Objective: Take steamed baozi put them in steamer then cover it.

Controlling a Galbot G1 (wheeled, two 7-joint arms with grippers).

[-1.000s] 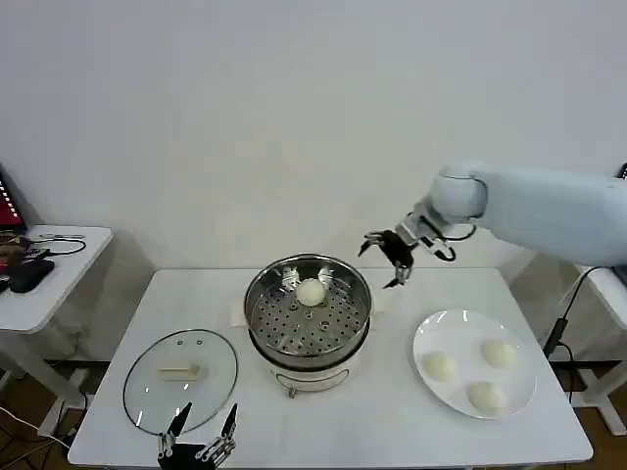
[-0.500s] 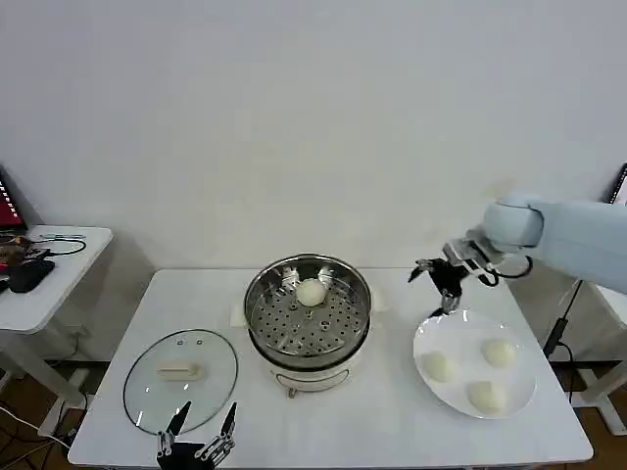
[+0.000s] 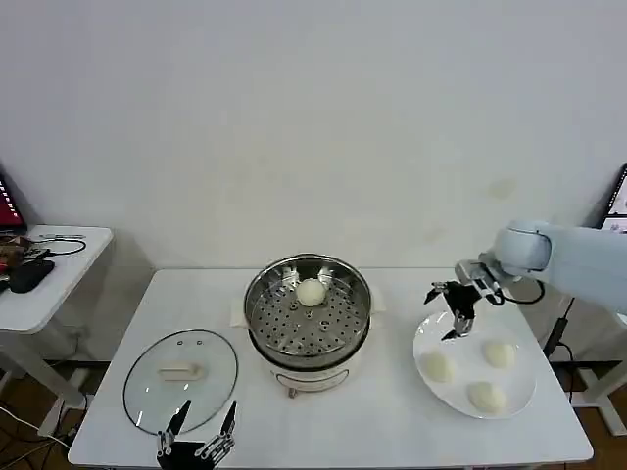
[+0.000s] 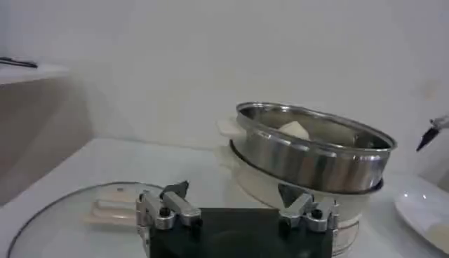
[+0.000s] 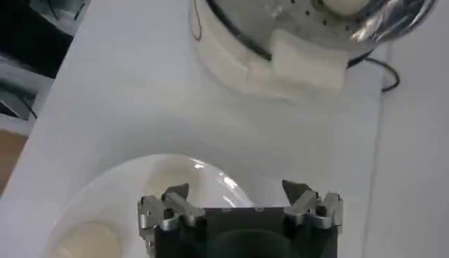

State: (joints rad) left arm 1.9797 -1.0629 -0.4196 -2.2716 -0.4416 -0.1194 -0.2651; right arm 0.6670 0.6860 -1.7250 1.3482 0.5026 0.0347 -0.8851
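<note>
Swung from the steamer (image 3: 308, 311) to the plate (image 3: 519, 392), the right pincer (image 3: 443, 311), fingers apart, could nudge a steamed baozi (image 3: 438, 366) off-centre if it descends misaligned.

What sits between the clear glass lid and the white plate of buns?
In the head view, the shiny steel steamer on its white base, one round off-white bun inside.

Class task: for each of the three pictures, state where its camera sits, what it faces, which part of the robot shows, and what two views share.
Head view: from the robot's head, down at the table; left claw at the near edge, right claw open above the plate.
Left wrist view: low behind the left claw, facing the steamer.
Right wrist view: above the right claw, facing the plate.
Shared: both wrist views catch the steamer.
</note>
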